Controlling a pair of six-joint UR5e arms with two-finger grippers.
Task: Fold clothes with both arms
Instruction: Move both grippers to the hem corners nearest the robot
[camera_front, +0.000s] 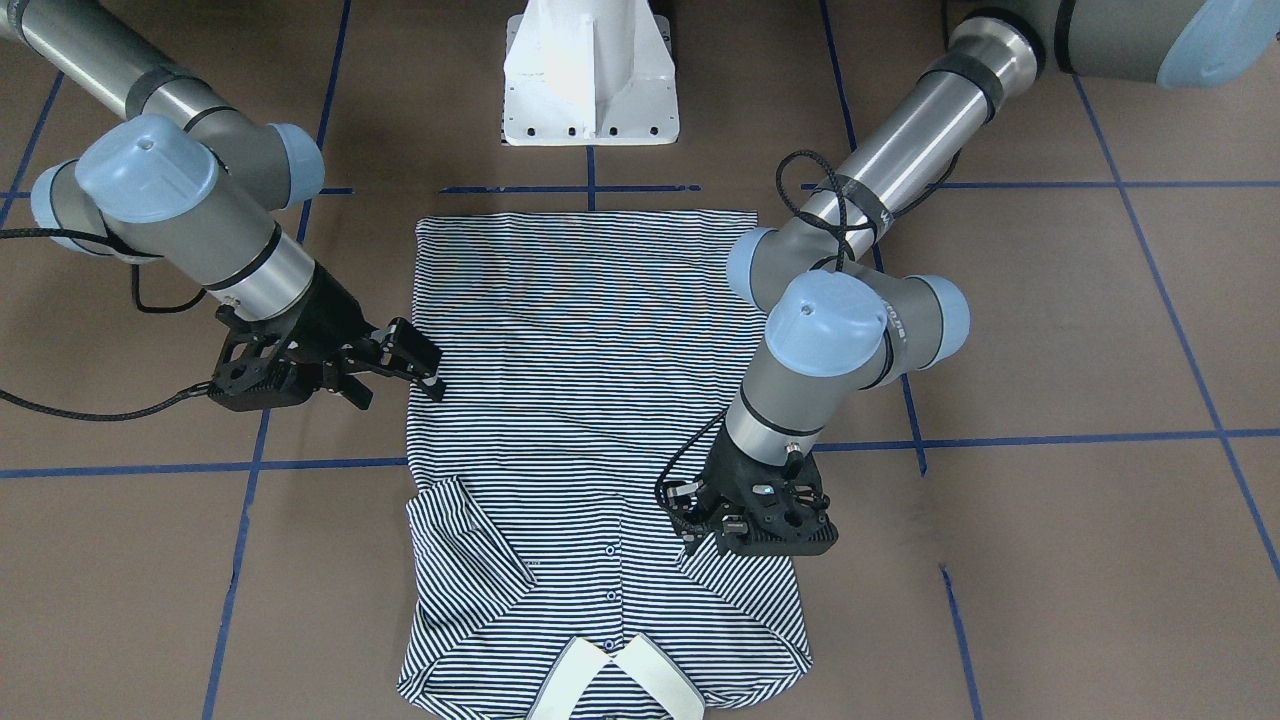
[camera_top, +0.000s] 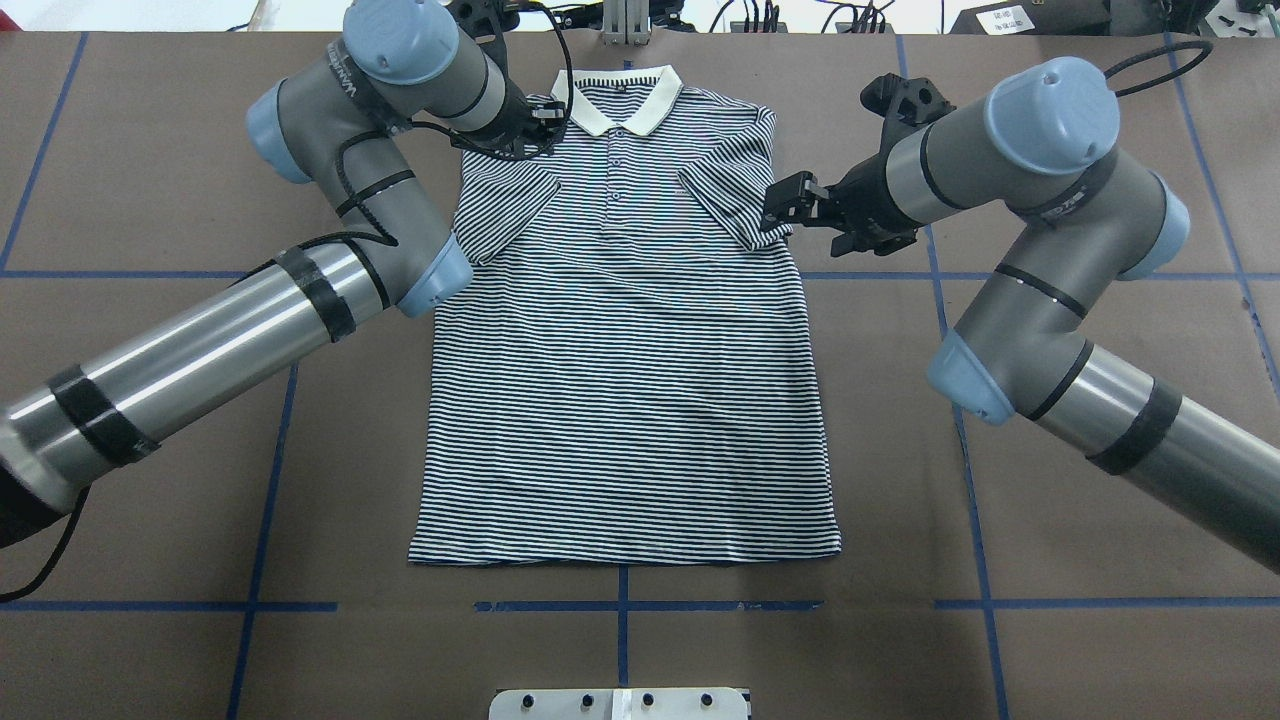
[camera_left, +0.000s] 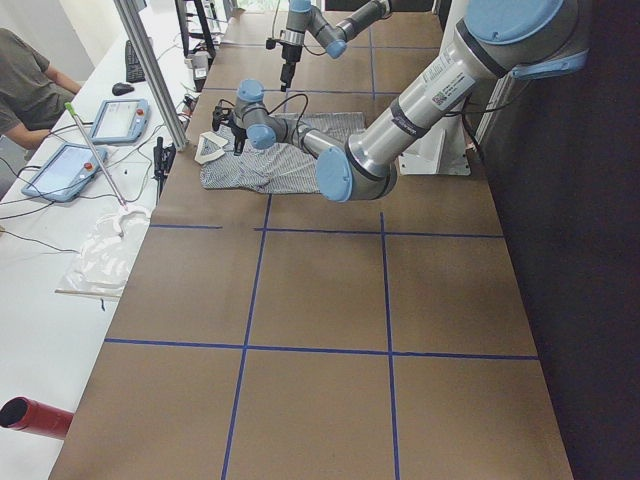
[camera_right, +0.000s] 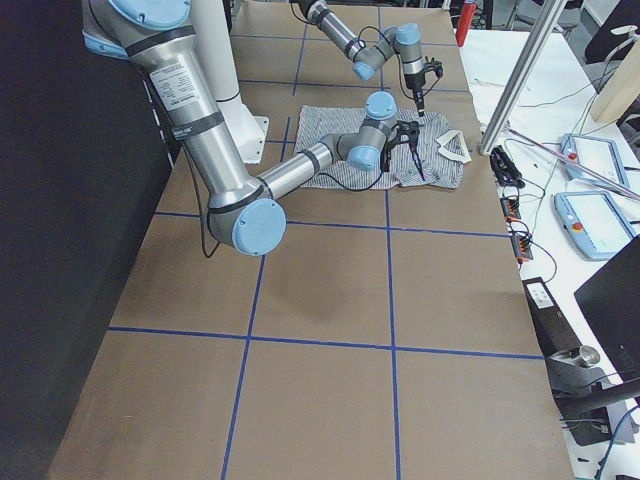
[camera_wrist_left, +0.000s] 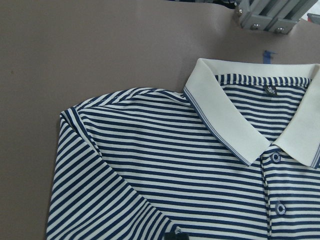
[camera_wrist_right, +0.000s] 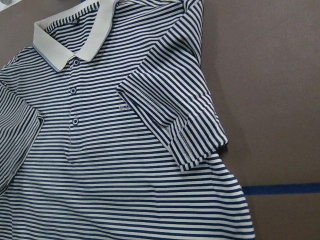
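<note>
The striped polo shirt (camera_top: 620, 380) lies flat and face up on the brown table, with its cream collar (camera_top: 617, 100) at the far edge. It also shows in the front view (camera_front: 590, 380). Both sleeves are folded in over the chest. My left gripper (camera_top: 545, 125) hovers over the shoulder beside the collar and looks open and empty; in the front view (camera_front: 685, 522) it points down. Its wrist view shows the collar (camera_wrist_left: 240, 125) and shoulder. My right gripper (camera_top: 785, 205) is open and empty at the folded sleeve's outer edge (camera_wrist_right: 195, 145); in the front view (camera_front: 405, 375) it sits at the shirt's side.
The white pedestal base (camera_front: 590, 90) stands at the near edge behind the shirt's hem. Blue tape lines (camera_top: 620, 605) grid the table. An aluminium post (camera_left: 150, 70) and a side bench with tablets (camera_left: 120, 120) and a seated person (camera_left: 25, 80) lie beyond the collar end.
</note>
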